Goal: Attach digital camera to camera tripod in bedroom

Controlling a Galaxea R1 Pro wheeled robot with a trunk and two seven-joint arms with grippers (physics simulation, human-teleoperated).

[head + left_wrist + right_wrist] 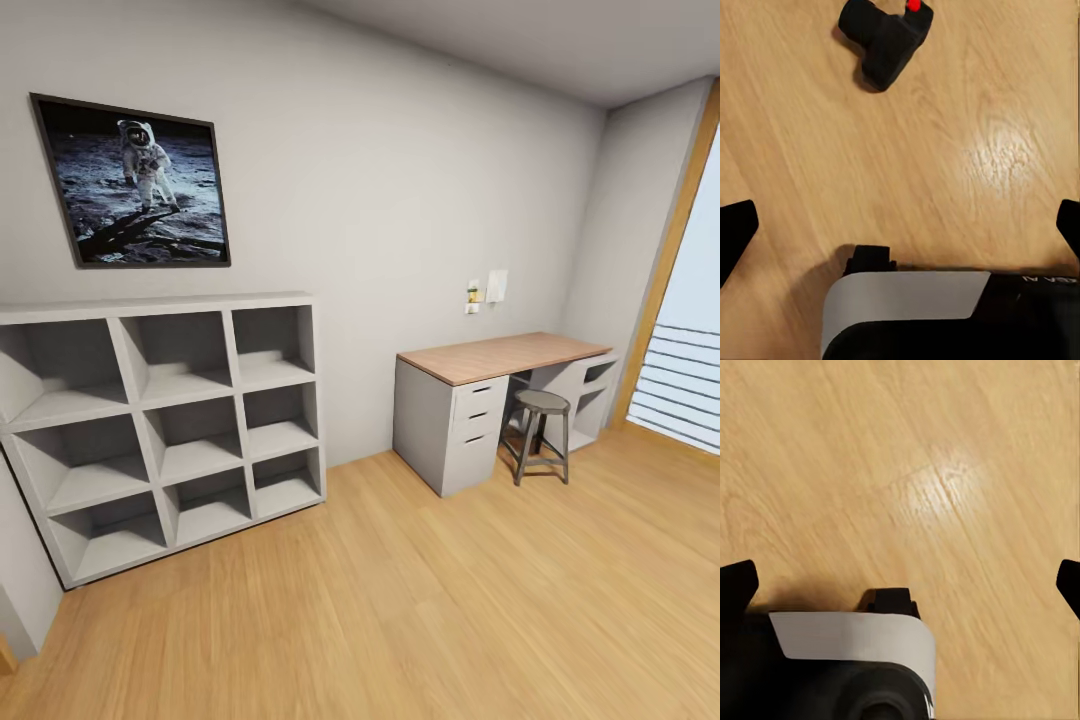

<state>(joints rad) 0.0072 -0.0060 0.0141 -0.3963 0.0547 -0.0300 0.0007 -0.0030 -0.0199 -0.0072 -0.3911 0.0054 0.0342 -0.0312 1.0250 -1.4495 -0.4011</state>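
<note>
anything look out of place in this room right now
Yes: the digital camera is lying on the bare wood floor, seen in the left wrist view, rather than on the desk or the cubby shelves. Everything else looks tidy.

The floor [450,600] is light wood planking with visible grain and a soft sheen, glinting pale in both wrist views. The digital camera [886,37] looks matt black plastic with a glossy red button. The desk [500,356] has a smooth wood top over matt grey-white drawers. The cubby shelves [160,430] are matt white.
</note>
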